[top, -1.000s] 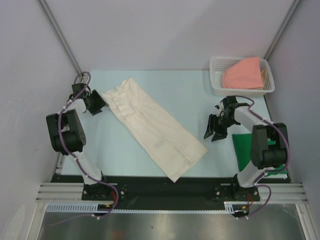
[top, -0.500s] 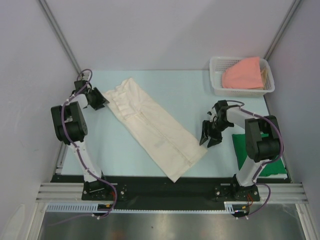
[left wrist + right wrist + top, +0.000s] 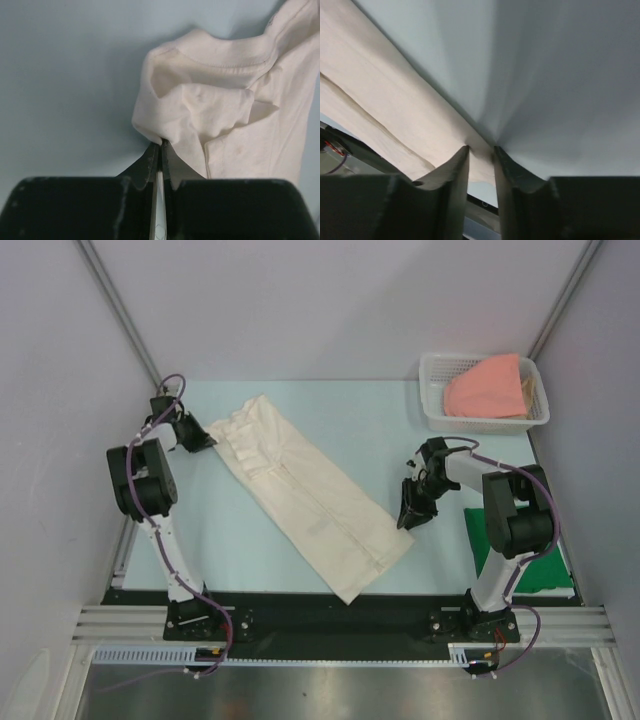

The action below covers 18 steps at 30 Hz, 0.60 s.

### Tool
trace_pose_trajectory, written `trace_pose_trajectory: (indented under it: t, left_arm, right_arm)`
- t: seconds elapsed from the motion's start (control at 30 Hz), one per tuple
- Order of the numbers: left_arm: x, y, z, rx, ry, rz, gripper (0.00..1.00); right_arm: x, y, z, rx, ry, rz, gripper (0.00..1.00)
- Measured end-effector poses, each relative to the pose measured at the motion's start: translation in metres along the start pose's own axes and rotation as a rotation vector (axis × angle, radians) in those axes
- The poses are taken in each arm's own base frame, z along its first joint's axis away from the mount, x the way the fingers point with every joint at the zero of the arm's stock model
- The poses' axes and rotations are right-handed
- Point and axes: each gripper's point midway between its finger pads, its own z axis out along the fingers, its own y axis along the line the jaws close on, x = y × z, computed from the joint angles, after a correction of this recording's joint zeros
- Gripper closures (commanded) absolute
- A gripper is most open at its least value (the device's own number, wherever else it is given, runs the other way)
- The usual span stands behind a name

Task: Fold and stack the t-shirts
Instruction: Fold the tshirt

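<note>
Cream-white t-shirt [image 3: 305, 490] lies as a long folded band, running diagonally across the pale blue worktop [image 3: 380, 430] from far left to near centre. You have a hand at each end of it.

Your left hand [image 3: 200, 435] is at the far-left end, low against the worktop. Its wrist view shows the two dark fingers pressed together, pinching a small bunched corner of the cream cloth (the stitched hem curves just above the pinch).

Your right hand [image 3: 412, 512] is at the right edge of the band, towards its near end. In its wrist view the fingers stand a little apart with the shirt's edge lying between their tips. They are closing but have not yet gripped the cloth.

Dark green t-shirt [image 3: 540, 570] lies flat at the near right of the worktop, partly hidden under your right arm and well apart from the cream one.

Salmon-pink t-shirt [image 3: 487, 387] sits heaped inside the white lattice basket [image 3: 432, 390] at the far right corner.
</note>
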Motion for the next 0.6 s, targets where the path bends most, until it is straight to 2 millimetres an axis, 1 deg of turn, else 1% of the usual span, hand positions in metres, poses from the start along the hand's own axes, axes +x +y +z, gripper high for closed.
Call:
trace_pose_trajectory:
  t: [0.03, 0.07, 0.1, 0.13, 0.17, 0.4, 0.5, 0.6]
  left_arm:
    - [-0.002, -0.001, 0.002, 0.004, 0.001, 0.001, 0.94]
    - [-0.005, -0.002, 0.005, 0.007, 0.0, 0.002, 0.96]
    - [-0.009, -0.003, 0.006, 0.01, -0.002, 0.003, 0.97]
    - [-0.011, -0.004, 0.008, 0.012, -0.003, 0.004, 0.98]
    - [-0.013, -0.005, 0.011, 0.015, -0.002, 0.005, 1.0]
    - [-0.028, -0.019, 0.027, 0.059, -0.006, 0.021, 1.0]
    - [-0.033, -0.031, 0.037, 0.085, -0.005, 0.038, 1.0]
    - [-0.035, -0.052, 0.052, 0.128, -0.002, 0.049, 1.0]
  right_arm:
    - [0.0, 0.0, 0.001, -0.001, -0.003, 0.0, 0.76]
    - [0.0, 0.0, 0.002, -0.003, -0.005, 0.0, 0.84]
    - [0.001, -0.001, 0.004, -0.006, -0.004, -0.002, 0.89]
    - [0.003, -0.001, 0.006, -0.01, -0.001, 0.002, 0.97]
    - [0.005, 0.0, 0.008, -0.018, 0.005, 0.008, 1.0]
    - [0.02, 0.015, 0.017, -0.075, 0.011, 0.04, 1.0]
    - [0.032, 0.019, 0.019, -0.088, -0.004, 0.067, 1.0]
    - [0.047, 0.024, 0.021, -0.096, -0.025, 0.105, 1.0]
